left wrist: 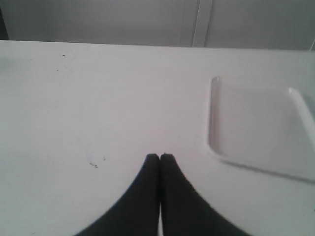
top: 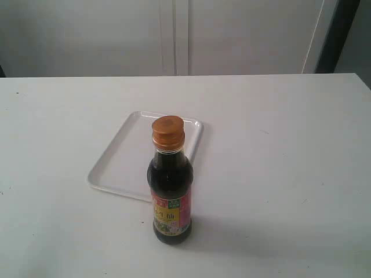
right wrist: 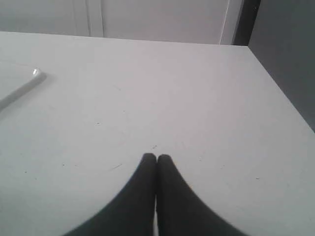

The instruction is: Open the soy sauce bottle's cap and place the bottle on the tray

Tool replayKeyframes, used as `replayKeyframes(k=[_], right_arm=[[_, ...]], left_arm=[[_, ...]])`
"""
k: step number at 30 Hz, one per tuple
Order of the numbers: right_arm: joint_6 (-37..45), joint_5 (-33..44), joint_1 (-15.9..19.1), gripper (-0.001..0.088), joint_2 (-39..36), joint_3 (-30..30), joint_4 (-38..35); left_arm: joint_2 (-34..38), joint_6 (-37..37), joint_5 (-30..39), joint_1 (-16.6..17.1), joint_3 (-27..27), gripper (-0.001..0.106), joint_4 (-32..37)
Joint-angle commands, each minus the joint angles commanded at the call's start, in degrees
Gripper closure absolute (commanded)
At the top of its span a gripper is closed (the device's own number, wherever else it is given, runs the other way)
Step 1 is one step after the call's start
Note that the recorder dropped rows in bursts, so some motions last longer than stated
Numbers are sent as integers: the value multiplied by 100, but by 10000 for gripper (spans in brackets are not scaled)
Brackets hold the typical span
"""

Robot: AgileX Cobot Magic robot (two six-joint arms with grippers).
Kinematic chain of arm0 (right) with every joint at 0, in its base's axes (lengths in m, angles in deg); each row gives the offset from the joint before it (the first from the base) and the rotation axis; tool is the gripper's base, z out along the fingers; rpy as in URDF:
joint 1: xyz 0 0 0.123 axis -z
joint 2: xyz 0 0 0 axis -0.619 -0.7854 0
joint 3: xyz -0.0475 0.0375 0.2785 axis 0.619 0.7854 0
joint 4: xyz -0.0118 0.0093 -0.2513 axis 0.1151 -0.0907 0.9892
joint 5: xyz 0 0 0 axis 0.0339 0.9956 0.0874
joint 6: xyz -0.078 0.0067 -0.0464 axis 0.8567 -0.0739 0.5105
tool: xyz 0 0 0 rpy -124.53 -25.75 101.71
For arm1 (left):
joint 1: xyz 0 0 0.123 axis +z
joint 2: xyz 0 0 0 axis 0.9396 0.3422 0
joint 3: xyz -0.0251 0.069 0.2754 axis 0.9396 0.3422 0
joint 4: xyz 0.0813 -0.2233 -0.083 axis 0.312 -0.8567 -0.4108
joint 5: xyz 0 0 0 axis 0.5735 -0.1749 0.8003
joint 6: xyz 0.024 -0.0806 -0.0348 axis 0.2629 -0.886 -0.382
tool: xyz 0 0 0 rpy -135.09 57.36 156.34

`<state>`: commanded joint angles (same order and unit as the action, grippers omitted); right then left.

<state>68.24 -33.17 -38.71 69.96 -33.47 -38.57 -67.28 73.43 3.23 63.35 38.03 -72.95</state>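
The soy sauce bottle (top: 170,197) stands upright on the white table, just in front of the tray's near edge, its dark liquid and red, pink and yellow label facing the exterior camera. Its copper-orange cap (top: 168,132) is down on the neck. The shallow white tray (top: 116,165) lies behind the bottle and holds nothing; the left wrist view shows most of this tray (left wrist: 256,128). My left gripper (left wrist: 159,156) is shut with nothing in it, over bare table. My right gripper (right wrist: 156,157) is likewise shut and holds nothing. Neither gripper appears in the exterior view.
The tray's rim (right wrist: 22,91) shows at the edge of the right wrist view. The table's right edge (right wrist: 280,98) drops off beside a dark gap. White cabinet doors (top: 174,35) stand behind the table.
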Motion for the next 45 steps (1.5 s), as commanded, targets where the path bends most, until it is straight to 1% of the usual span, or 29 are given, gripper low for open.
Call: replayKeyframes(k=[5, 7, 12, 15, 19, 26, 28, 31, 34, 37, 38, 42, 45], right_arm=[[0, 0, 0, 868, 0, 0, 0], [0, 0, 0, 868, 0, 0, 0], [0, 0, 0, 868, 0, 0, 0], [0, 0, 0, 868, 0, 0, 0], [0, 0, 0, 868, 0, 0, 0], [0, 0, 0, 868, 0, 0, 0], [0, 0, 0, 868, 0, 0, 0], [0, 0, 0, 868, 0, 0, 0], [0, 0, 0, 868, 0, 0, 0], [0, 0, 0, 868, 0, 0, 0], [0, 0, 0, 868, 0, 0, 0], [0, 0, 0, 868, 0, 0, 0], [0, 0, 0, 868, 0, 0, 0]], left_arm=[[0, -411, -692, 0, 0, 1053, -11], [0, -451, -851, 0, 0, 1053, -1], [0, -441, -937, 0, -435, 1053, 61], [56, -429, -937, 0, -715, 1053, 371], [504, -429, -937, 0, -1047, 1053, 646], [1729, -429, -937, 0, -1727, 1053, 1378], [1998, -542, -937, 0, -1910, 1053, 1378], [2452, -619, -1180, -27, -2136, 1053, 1408], [2819, -934, -1565, -150, -2284, 1053, 1811], [3149, -1686, -2314, -268, -2309, 1053, 2707], [3282, -1937, -2571, -285, -2309, 1053, 3116], [3710, -2763, -3148, -285, -2309, 1053, 4186], [3999, -3342, -3677, -285, -2309, 1053, 5150]])
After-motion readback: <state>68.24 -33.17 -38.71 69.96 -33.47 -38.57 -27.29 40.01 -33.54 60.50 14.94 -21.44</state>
